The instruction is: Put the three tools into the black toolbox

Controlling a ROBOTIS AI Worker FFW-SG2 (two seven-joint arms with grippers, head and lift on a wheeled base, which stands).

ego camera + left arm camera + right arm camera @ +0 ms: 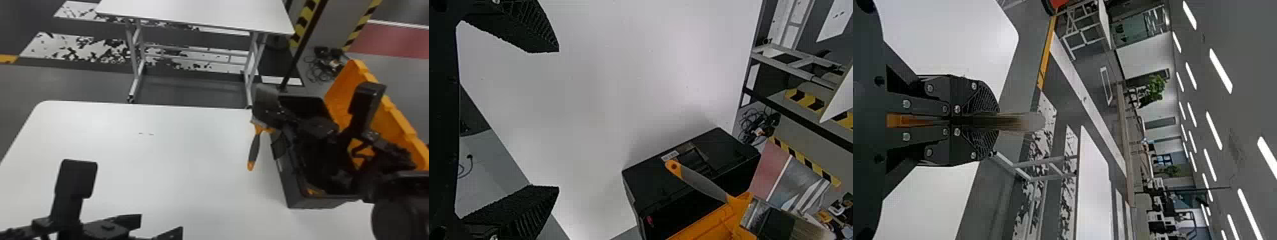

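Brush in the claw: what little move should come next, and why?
Probably ease the right claw toward the robot's right, over the open toolbox, before letting go: it grips the brush, whose handle shows left of the box in the head view.

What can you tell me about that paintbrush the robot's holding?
The paintbrush has an orange and dark grey handle, seemingly plastic, with a hole at its tip, and pale brownish bristles. The right gripper has its jaws shut on it, the bristles poking out past them. It is held up in the air; the head view shows its handle slanting down, just left of the toolbox.
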